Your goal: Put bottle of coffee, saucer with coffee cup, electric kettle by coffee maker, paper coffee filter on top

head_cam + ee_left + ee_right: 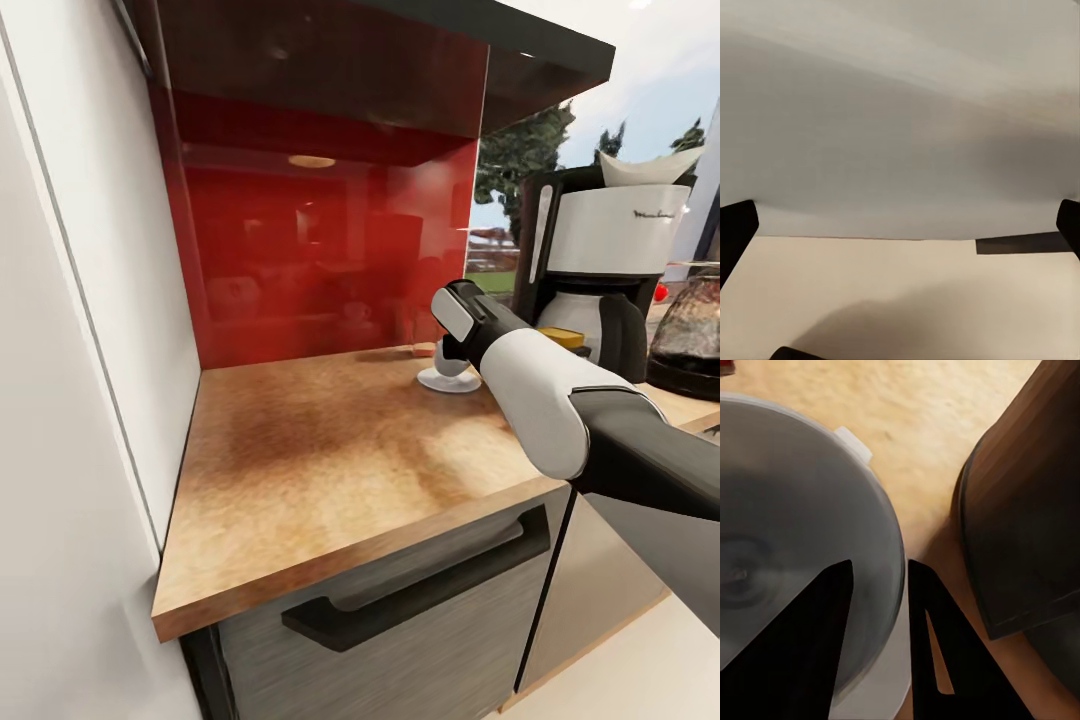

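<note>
Head view – tabletop: one light wooden tabletop runs from the near left corner toward the far right, with a glossy red back wall behind it.
Head view – coffee maker: one coffee maker stands at the far right, and one paper coffee filter already sits on its top.
Head view – kettle: one electric kettle stands just right of the machine, cut off by the picture's edge.
Head view – right arm: it reaches in from the right, and the right pincer comes down over the saucer, which lies on the tabletop just left of the coffee maker; the wrist hides the fingertips here.
Right wrist view – cup: one white coffee cup is seen from above, and the right pincer has one dark finger inside the bowl and one outside, pinching the cup's wall – a thin white rim of saucer shows beneath.
Right wrist view – neighbour: a dark rounded object stands close beside; what it is I cannot tell.
Left wrist view – left pincer: the left pincer is spread wide with nothing between its tips, facing a blank pale wall and floor.
Step in hand: likely setting the cup on the saucer.
Next move: probably spreading the fingers and lifting straight up, so the cup is not tipped.
</note>
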### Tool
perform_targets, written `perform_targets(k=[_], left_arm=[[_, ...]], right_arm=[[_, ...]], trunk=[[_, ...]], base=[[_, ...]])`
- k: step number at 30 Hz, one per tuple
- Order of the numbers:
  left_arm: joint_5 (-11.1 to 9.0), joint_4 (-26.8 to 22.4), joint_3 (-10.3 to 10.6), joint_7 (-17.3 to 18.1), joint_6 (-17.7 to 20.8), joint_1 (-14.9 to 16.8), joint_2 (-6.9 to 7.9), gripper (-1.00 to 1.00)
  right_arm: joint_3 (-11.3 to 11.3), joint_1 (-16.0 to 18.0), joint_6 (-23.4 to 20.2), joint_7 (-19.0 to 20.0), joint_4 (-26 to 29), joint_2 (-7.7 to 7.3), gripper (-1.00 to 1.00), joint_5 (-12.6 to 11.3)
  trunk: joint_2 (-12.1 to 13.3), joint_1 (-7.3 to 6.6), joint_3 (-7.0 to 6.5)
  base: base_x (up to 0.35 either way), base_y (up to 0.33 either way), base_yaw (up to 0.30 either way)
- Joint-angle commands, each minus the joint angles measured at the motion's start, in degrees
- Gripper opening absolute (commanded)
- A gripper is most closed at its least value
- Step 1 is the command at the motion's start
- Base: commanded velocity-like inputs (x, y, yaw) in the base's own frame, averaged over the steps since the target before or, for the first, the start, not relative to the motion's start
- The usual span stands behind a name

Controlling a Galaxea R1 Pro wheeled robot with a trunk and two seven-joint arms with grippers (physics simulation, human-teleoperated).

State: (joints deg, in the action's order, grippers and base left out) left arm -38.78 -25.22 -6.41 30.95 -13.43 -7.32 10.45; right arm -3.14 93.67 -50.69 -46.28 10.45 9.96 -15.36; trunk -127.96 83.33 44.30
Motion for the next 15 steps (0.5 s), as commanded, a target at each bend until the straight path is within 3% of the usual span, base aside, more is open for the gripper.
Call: perform_targets(k=[1,15], left_arm=[[-0.8,-3.7,-0.3,0.3,0.2,0.0,0.01,1.00],[-0.8,-3.7,-0.3,0.3,0.2,0.0,0.01,1.00]], right_arm=[[-0.3,0.0,0.0,-0.5,0.1,0.03,-1.00,-0.3],[-0.3,0.0,0.0,-0.5,0.1,0.03,-1.00,-0.3]], trunk=[[0.0,-0.01,0.04],[0.0,-0.01,0.04]], base=[[0.008,0.000,0.000],[0.002,0.000,0.000]])
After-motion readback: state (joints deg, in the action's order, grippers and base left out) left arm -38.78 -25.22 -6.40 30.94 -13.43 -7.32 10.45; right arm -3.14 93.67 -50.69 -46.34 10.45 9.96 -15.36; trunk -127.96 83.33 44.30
